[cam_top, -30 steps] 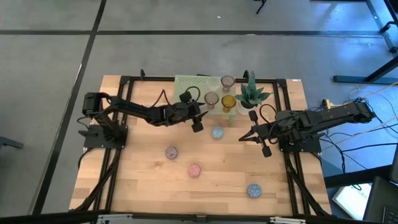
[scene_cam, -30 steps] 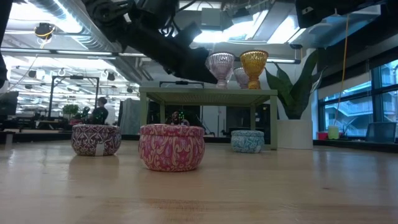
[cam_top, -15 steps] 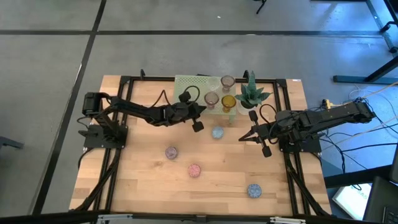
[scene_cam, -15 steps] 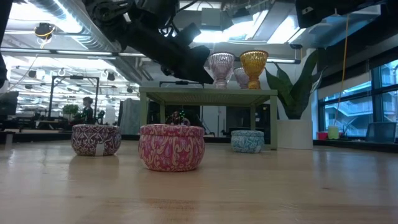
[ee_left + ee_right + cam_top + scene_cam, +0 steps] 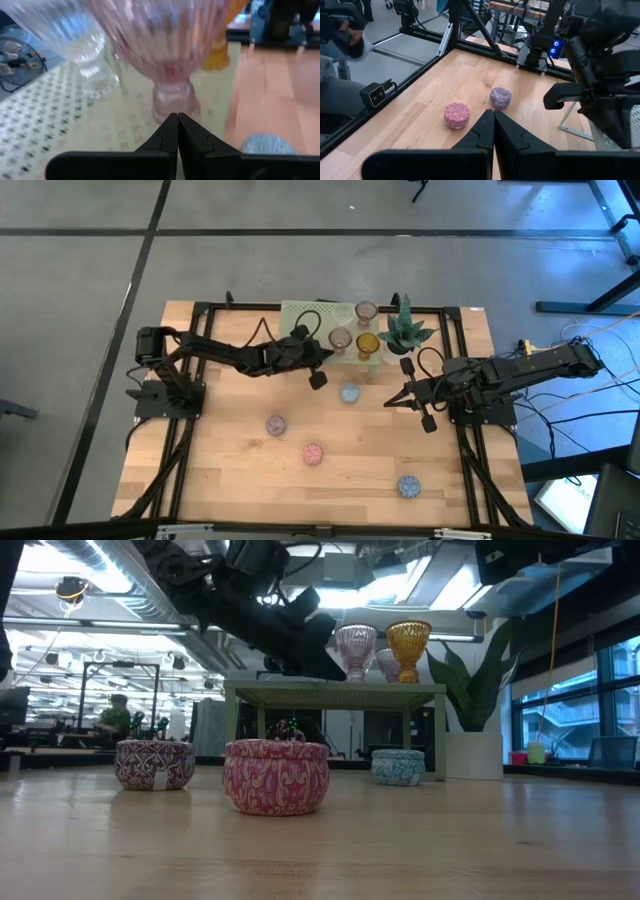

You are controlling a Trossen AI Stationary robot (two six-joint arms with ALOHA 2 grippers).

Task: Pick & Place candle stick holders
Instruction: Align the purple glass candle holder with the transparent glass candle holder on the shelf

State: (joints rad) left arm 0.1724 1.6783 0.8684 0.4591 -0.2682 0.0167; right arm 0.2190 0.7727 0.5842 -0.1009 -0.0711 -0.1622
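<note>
The left gripper (image 5: 319, 378) hangs at the front edge of the pale green perforated stand (image 5: 300, 313), its two dark fingers (image 5: 172, 131) pressed flat together on nothing, tips just short of the stem of a ribbed pink glass holder (image 5: 167, 50) that stands upright on the stand's dotted top. Beside that one stand a clear fluted holder (image 5: 75, 35) and an amber holder (image 5: 367, 343) — footed, goblet-shaped cups of moulded glass with vertical ribs, seen from table height as a tight cluster on the thin-legged stand. A mauve holder (image 5: 366, 311) sits farther back on the stand, close to the spiky green potted plant (image 5: 405, 330) in its white pot. On the pale wood-plank table (image 5: 230, 460) lie four squat round lidded tins with busy printed patterns: a light blue tin (image 5: 349, 393), a purple tin (image 5: 275, 424), a pink tin (image 5: 313, 453) and a darker blue tin (image 5: 408, 485), well apart from one another. The right gripper (image 5: 408, 398) waits over the table's right side, fingers clenched shut and empty
</note>
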